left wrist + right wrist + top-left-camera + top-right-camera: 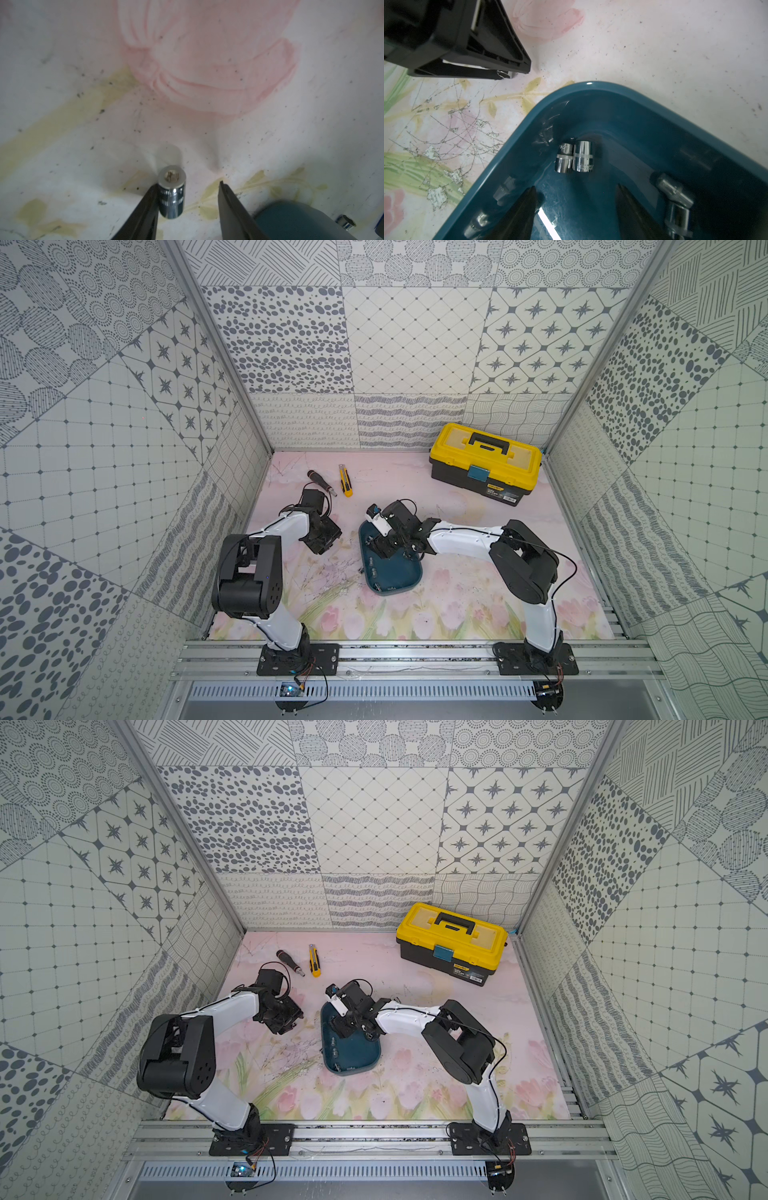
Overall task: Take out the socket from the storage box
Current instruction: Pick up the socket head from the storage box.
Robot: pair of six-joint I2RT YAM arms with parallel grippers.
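The storage box [399,578] [359,1054] is a teal tub in the middle of the mat. In it lie several chrome sockets, two of them side by side [574,156] near a corner and others [675,193] along one wall. My right gripper [575,186] [380,551] hangs open inside the box, just short of the pair, holding nothing. My left gripper [188,184] [322,547] is open over the mat left of the box. One socket [172,195] leans against one of its fingers, with a wide gap to the other finger.
A yellow-lidded black toolbox [486,462] stands at the back right. A utility knife [345,480] and a screwdriver [320,481] lie at the back left. One corner of the box [291,220] is close beside my left gripper, with another socket [346,222] beyond it.
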